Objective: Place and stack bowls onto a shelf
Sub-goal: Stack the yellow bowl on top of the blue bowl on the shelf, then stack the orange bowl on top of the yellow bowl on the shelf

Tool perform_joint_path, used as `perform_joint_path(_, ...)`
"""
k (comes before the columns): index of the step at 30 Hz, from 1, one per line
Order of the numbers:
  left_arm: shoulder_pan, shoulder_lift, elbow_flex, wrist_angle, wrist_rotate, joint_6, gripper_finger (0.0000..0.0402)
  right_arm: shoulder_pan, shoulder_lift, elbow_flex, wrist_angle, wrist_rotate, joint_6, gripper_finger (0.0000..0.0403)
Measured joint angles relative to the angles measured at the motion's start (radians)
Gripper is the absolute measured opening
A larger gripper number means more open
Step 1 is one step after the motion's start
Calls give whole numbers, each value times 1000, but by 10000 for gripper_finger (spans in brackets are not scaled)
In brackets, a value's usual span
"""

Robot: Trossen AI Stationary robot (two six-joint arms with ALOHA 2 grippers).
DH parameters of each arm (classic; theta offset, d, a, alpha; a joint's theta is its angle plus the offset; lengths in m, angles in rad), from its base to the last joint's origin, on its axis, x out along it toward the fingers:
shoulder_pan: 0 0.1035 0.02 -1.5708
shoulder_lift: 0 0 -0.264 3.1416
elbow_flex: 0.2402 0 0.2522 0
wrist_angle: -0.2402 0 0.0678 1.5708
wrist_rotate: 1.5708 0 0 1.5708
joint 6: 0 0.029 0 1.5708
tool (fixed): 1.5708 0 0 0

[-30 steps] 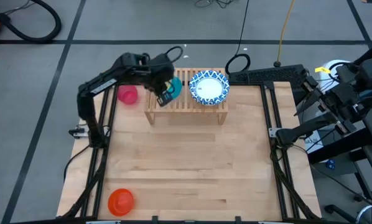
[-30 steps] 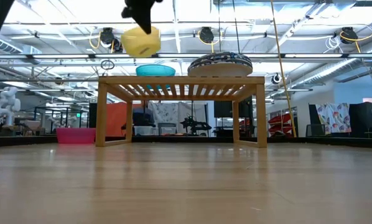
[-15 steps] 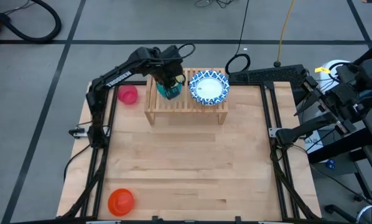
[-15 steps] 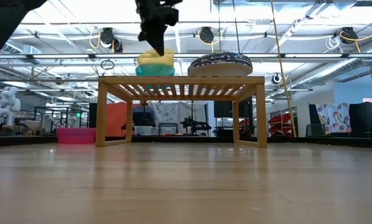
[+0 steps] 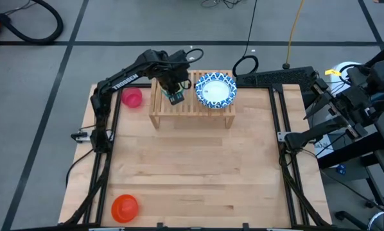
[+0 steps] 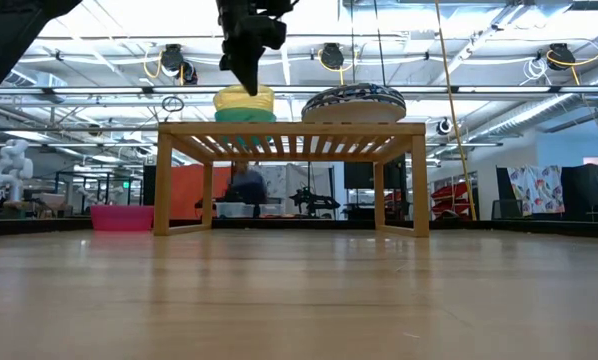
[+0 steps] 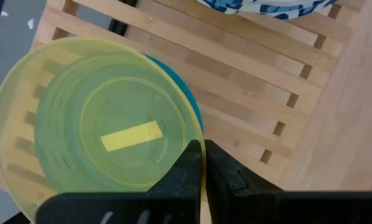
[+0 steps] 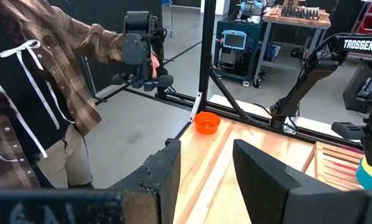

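A see-through yellow bowl [image 7: 93, 130] sits nested in the teal bowl [image 6: 245, 116] on the left half of the light-wood shelf [image 5: 192, 108]. My left gripper [image 5: 174, 92] stands above it, shut on its rim. A stack of blue-patterned bowls [image 5: 215, 90] rests on the shelf's right half. The pink bowl [image 5: 132, 97] stands on the table left of the shelf. The orange-red bowl [image 5: 124, 206] stands at the near left corner. My right gripper [image 8: 206, 155] waits open off the table's right side, with nothing between its fingers. My left gripper pinches the yellow bowl's rim [image 7: 197, 134] between its two fingers, one finger inside the bowl and one outside. The fingers come from above, pointing steeply down. The bowl sits level with its opening up, resting inside the teal bowl.
Bare table [image 5: 198, 167] lies in front of the shelf. Dark frame rails run along the table's left and right edges [image 5: 285, 147]. A person in a plaid shirt [image 8: 43, 93] stands beyond the table in the right wrist view.
My left gripper has come down and a little toward the table's right with the yellow bowl, staying shut on it. The bowl, tilted and clear above the shelf a second ago, now sits level inside the teal bowl.
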Motion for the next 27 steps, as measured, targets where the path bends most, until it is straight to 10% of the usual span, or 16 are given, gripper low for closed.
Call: perform_joint_path(27,-35,-62,41,14,24,-134,57,0,0,0,0,0,-5,141)
